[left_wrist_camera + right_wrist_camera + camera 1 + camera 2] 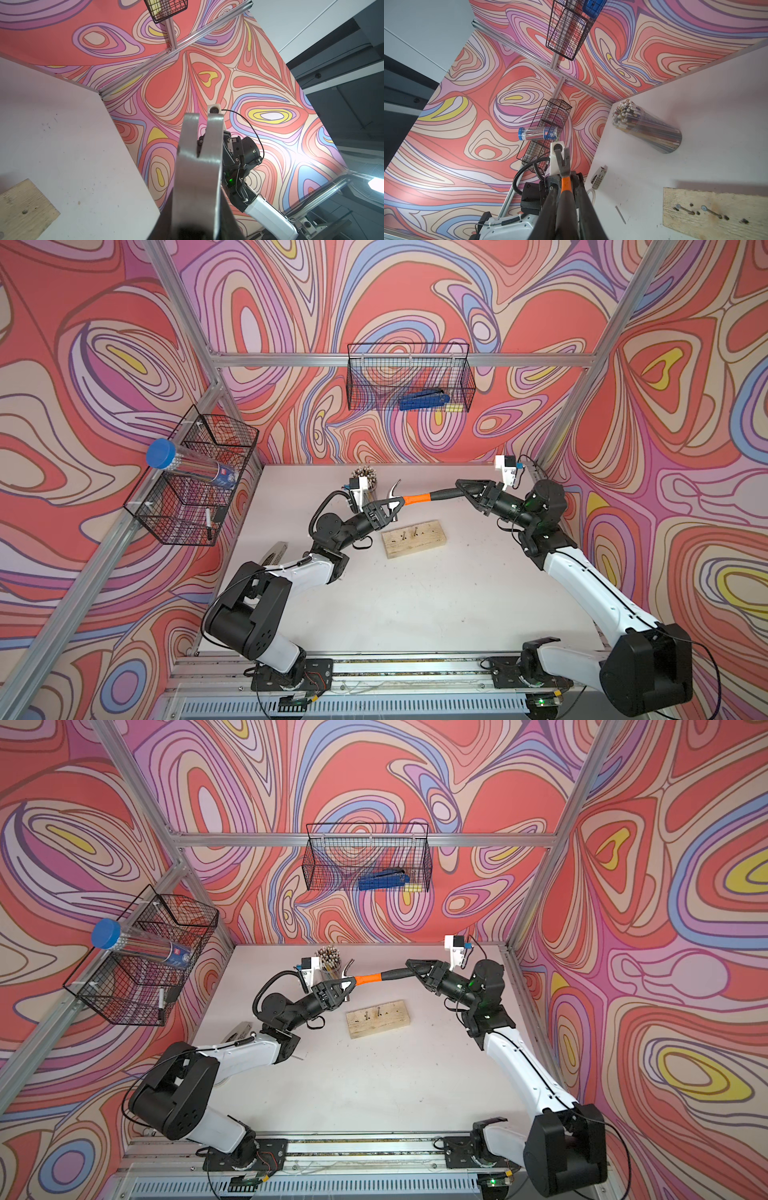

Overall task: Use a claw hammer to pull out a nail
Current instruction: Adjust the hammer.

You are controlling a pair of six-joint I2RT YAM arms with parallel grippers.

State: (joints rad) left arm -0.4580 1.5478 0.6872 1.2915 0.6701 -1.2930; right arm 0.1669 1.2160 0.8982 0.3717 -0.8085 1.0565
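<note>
The claw hammer (pixel 415 498) (pixel 368 977) hangs level above the back of the table, spanning both arms. My right gripper (pixel 463 489) (pixel 413 967) is shut on the black end of its handle; in the right wrist view the orange neck (pixel 565 182) runs out between the fingers of that gripper (pixel 565 199). My left gripper (pixel 392 506) (pixel 347 988) (pixel 195 207) is shut on the steel head, and the forked claw (pixel 197 155) sticks out past the jaws. In front of the hammer lies a wooden block (pixel 415 539) with two nails (pixel 683 208) (pixel 710 212) standing bent in it.
A cup of pencils (pixel 365 477) stands behind the left gripper. One loose nail (pixel 620 215) lies on the table beside a small white grille part (pixel 599 180). A wire basket with a blue tool (pixel 424 400) hangs on the back wall. Another basket on the left wall holds a blue-capped tube (pixel 187 466).
</note>
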